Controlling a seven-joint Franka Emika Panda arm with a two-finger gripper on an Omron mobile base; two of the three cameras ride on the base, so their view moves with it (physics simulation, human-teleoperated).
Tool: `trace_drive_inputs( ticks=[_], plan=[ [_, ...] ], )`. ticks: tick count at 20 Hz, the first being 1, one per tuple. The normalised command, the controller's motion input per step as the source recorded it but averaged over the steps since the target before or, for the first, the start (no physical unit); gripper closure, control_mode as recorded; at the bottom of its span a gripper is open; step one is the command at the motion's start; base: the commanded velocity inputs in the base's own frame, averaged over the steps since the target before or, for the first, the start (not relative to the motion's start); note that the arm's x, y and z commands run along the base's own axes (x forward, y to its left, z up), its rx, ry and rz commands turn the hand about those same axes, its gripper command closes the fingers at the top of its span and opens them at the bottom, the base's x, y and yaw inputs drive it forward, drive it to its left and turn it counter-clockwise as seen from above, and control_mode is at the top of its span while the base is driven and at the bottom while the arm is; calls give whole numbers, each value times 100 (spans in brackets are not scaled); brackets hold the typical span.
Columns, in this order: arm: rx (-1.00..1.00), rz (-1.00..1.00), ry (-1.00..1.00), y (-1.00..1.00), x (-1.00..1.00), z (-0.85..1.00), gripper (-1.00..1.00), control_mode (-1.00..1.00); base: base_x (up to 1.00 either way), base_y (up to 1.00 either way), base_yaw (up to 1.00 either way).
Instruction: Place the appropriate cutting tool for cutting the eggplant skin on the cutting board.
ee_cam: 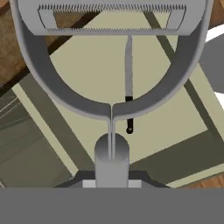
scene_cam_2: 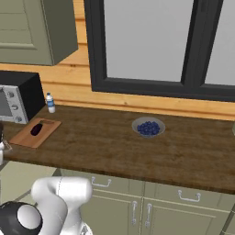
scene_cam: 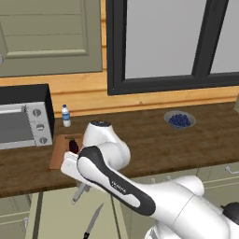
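My gripper [ee_cam: 111,175] is shut on the thin handle of the grey cutting tool [ee_cam: 112,65], whose rounded loop head with its toothed blade looms close in the hand view. In the left base view the gripper [scene_cam: 76,179] hangs in front of the counter's front edge, just below the cutting board [scene_cam: 59,156], with the cutting tool [scene_cam: 80,191] pointing down from it. The light-brown board lies beside the toaster oven. The dark eggplant [scene_cam: 73,145] rests on the board's far part. The right base view shows the cutting board [scene_cam_2: 27,137] with the eggplant [scene_cam_2: 36,129] at far left.
A long knife [scene_cam: 93,221] with a black handle lies low in front of the cabinets, also seen through the loop as the knife [ee_cam: 128,83]. A toaster oven [scene_cam: 23,123], a water bottle [scene_cam: 66,115] and a bowl of blueberries [scene_cam: 179,120] stand on the wooden counter [scene_cam: 154,144].
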Motion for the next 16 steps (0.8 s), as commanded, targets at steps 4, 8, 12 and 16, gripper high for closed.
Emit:
trace_drive_inputs(
  ticks=[4, 8, 12, 16],
  plan=[
    [4, -20, -10, -24, 48, 25, 100, -100, 0, 0, 0],
    [1, -16, -6, -2, 63, 28, 100, -100, 0, 0, 0],
    [1, -8, -1, 0, 62, 28, 100, -100, 0, 0, 0],
    [1, -2, 0, -7, 58, 10, 100, -100, 0, 0, 0]
  ],
)
